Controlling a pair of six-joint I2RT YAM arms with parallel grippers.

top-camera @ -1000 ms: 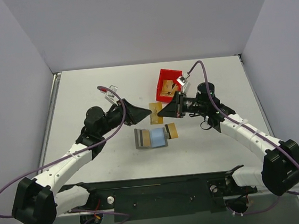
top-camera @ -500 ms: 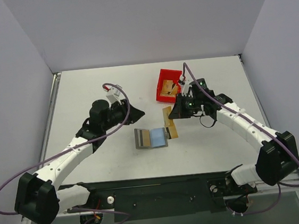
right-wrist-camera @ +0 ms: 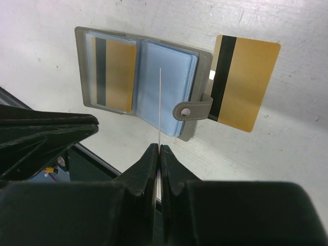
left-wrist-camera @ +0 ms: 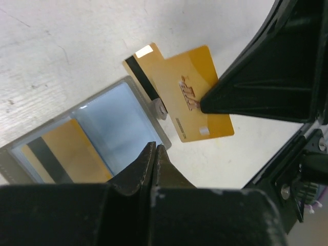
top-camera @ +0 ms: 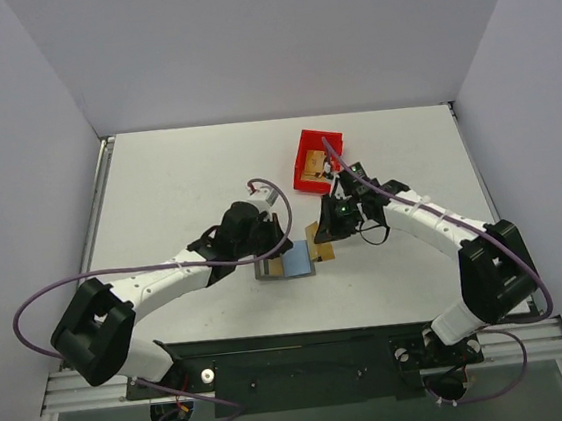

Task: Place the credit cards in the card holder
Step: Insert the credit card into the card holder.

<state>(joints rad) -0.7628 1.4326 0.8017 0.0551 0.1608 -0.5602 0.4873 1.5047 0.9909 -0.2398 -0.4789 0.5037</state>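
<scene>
L pincer (left-wrist-camera: 154,151) is hanging w/ fingers pressed together, nothing btwn them. Its tips are hovering over the left side of the card holder (right-wrist-camera: 177,72); can't tell if they're touching it.

R pincer (right-wrist-camera: 159,148) is clamping a held card (left-wrist-camera: 197,77) by one edge. It's keeping that gold card upright on edge above the holder's right, bluish pocket, not yet in it.

Card holder is lying open and flat on the table (top-camera: 177,181), roughly centre, nearer the near edge, btwn the two pincers. A tucked card (right-wrist-camera: 120,77) w/ black stripe is sitting in the holder's left pocket.

A loose card (right-wrist-camera: 246,82) is lying flat just right of the holder, stripe up, w/ the tab (right-wrist-camera: 192,108) reaching its edge.

A red bin (top-camera: 312,137) is sitting farther back, beyond the R pincer, w/ sth tan inside, too small to tell.
</scene>
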